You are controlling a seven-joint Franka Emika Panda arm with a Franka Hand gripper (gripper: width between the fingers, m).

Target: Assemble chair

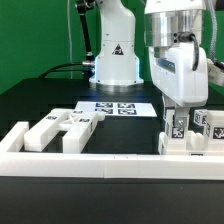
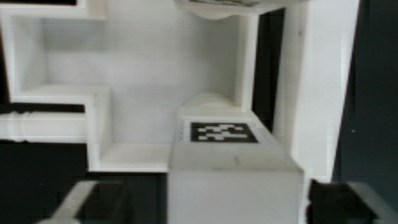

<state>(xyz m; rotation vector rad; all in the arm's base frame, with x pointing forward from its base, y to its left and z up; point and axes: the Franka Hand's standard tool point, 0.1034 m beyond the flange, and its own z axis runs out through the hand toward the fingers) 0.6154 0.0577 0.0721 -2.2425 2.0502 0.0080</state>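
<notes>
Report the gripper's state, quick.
Gripper: partly open; it sits low at the chair parts on the exterior view's right.

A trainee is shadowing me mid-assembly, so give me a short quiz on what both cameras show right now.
1. True or false: the tool hangs over the loose parts at the exterior view's left.
2. Multiple choice: where does the marker board lie? A) on the table in front of the robot base; B) on top of the border rail; C) directly under the tool.
3. Short answer: in the wrist view, what is printed on the white chair part in the middle?

Key
1. False: it hangs over the upright chair parts at the exterior view's right.
2. A.
3. A black-and-white square tag.
</notes>
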